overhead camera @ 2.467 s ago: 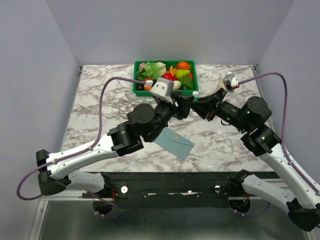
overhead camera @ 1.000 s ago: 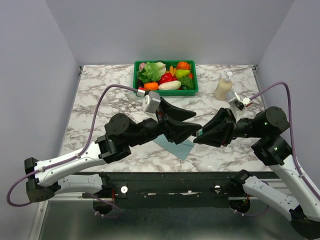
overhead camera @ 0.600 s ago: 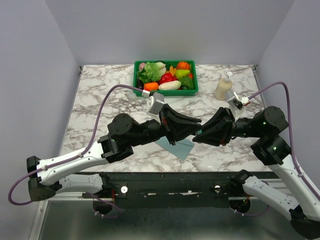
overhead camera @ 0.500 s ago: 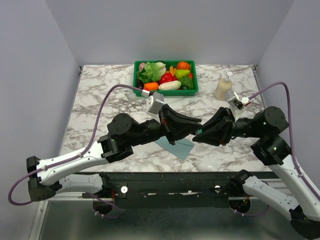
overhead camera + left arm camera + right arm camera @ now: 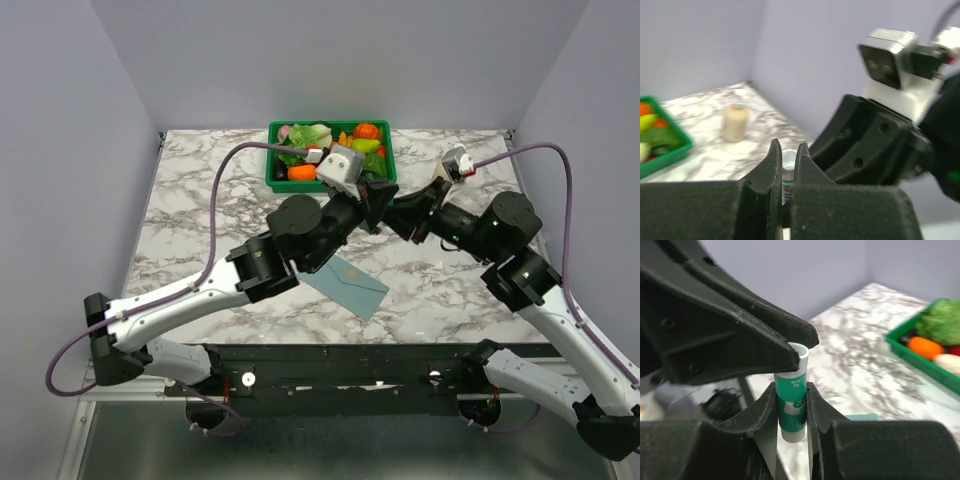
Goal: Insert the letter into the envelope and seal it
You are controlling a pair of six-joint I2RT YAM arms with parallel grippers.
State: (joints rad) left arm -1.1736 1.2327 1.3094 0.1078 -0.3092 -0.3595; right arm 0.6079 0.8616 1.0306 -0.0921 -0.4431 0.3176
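The teal envelope (image 5: 345, 283) lies flat on the marble table, its flap side up with a small gold mark. The letter is hidden. Above the table, between envelope and tray, both grippers meet on a green-and-white glue stick (image 5: 791, 400). My right gripper (image 5: 791, 390) is shut on its green body and holds it upright. My left gripper (image 5: 787, 150) is shut on the stick's white top end (image 5: 787, 167). In the top view the left gripper (image 5: 376, 212) and the right gripper (image 5: 398, 216) are tip to tip.
A green tray (image 5: 276, 178) of toy vegetables stands at the back centre, just behind the left wrist. A cream pump bottle (image 5: 735, 122) stands on the table at the back right. The table's front edge runs just below the envelope.
The left gripper has closed on the top of the glue stick. Both grippers have then moved together up and back from over the envelope toward the tray, uncovering the envelope.
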